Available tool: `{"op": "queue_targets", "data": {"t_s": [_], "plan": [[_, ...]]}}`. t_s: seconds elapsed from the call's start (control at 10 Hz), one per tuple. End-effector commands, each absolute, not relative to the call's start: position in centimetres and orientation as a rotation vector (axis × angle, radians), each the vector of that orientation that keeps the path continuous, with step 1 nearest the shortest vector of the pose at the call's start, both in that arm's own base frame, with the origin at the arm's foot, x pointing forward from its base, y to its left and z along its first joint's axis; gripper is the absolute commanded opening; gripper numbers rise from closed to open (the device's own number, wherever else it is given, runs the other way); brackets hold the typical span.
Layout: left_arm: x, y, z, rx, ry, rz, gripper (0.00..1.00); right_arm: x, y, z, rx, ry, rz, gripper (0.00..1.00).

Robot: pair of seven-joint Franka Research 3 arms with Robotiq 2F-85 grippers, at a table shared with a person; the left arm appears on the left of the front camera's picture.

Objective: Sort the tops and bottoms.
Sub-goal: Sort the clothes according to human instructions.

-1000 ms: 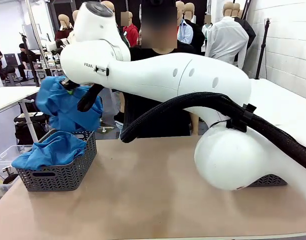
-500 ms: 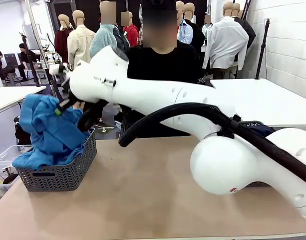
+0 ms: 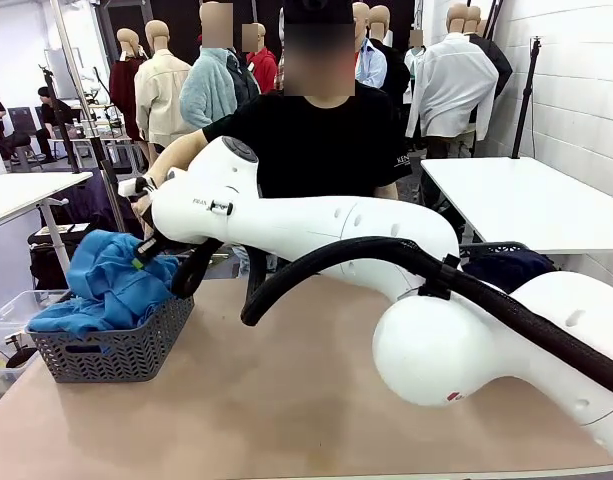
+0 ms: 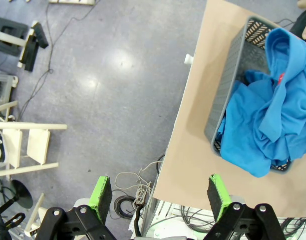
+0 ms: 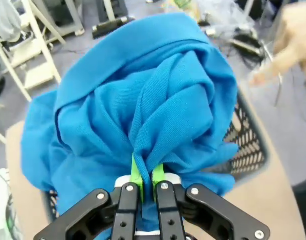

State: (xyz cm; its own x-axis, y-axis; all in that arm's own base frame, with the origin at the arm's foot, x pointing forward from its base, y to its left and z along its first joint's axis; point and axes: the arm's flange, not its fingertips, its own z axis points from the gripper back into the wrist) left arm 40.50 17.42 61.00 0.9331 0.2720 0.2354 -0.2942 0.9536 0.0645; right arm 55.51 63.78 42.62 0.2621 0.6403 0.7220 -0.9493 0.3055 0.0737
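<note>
The right arm reaches across the desk (image 3: 286, 390) to the grey mesh basket (image 3: 116, 345) at its left edge, and the right end effector (image 5: 147, 180) is pinched tight on a fold of a bright blue top (image 5: 138, 110), which hangs bunched over the basket on the other blue tops (image 3: 76, 310) heaped inside. The left end effector (image 4: 157, 192) hangs beyond the desk edge above the floor, fingers spread wide, gripping nothing. A dark navy bottom (image 3: 511, 268) lies in the basket at far right.
</note>
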Motion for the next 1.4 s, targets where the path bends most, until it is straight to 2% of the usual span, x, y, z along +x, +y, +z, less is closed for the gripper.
{"op": "queue_targets", "data": {"t_s": [0.0,0.4,0.9,1.0,1.3], "plan": [[40.5,17.4,60.9,0.098,-0.238,0.308,1.00,69.9,79.9,44.6,0.511,-0.520,1.129,0.00],[40.5,17.4,60.9,0.098,-0.238,0.308,1.00,69.1,80.5,46.1,0.476,-0.514,1.184,0.00],[40.5,17.4,60.9,0.098,-0.238,0.308,1.00,68.2,80.3,48.4,0.429,-0.559,1.172,0.88],[40.5,17.4,60.9,0.098,-0.238,0.308,1.00,67.9,80.2,49.0,0.401,-0.556,1.178,1.00],[40.5,17.4,60.9,0.098,-0.238,0.308,1.00,64.1,76.1,54.8,0.192,-0.525,1.191,1.00]]}}
